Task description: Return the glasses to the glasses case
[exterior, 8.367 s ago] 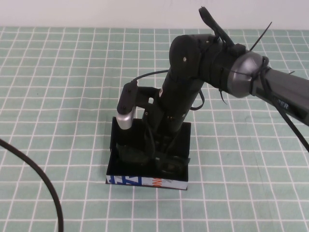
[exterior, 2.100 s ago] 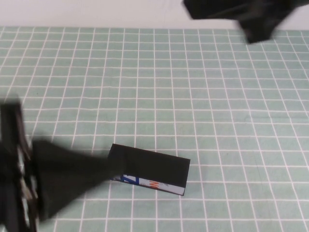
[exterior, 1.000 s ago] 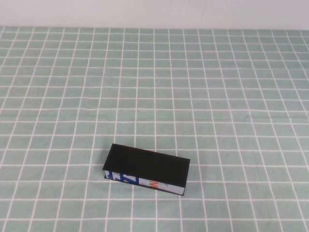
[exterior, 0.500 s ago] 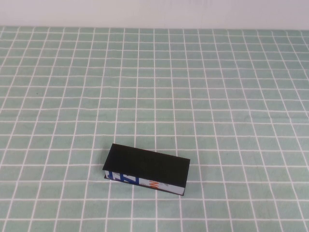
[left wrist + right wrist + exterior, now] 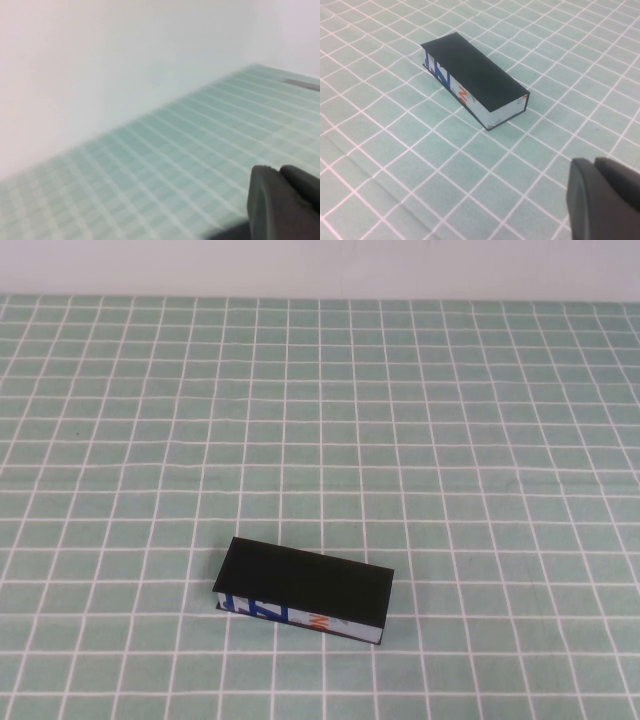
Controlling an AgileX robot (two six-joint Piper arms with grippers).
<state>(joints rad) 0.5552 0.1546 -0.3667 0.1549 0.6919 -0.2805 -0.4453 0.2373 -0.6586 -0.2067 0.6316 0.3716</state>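
Note:
The glasses case (image 5: 304, 588) lies closed on the green checked cloth, near the front middle of the table, its flat black lid down and its white, blue and orange front side facing me. It also shows in the right wrist view (image 5: 475, 80). The glasses are hidden. Neither arm shows in the high view. My left gripper (image 5: 280, 172) is shut and empty, held over bare cloth near the white wall. My right gripper (image 5: 595, 165) is shut and empty, held above the cloth well away from the case.
The green checked cloth (image 5: 450, 440) covers the table. A white wall (image 5: 320, 265) runs along the far edge. A dark strip (image 5: 304, 84) lies on the cloth far off in the left wrist view.
8.4 s ago the right arm was over the open case. By 2.1 s ago the lid was down and both arms were drawing away. The case has not moved in the last second.

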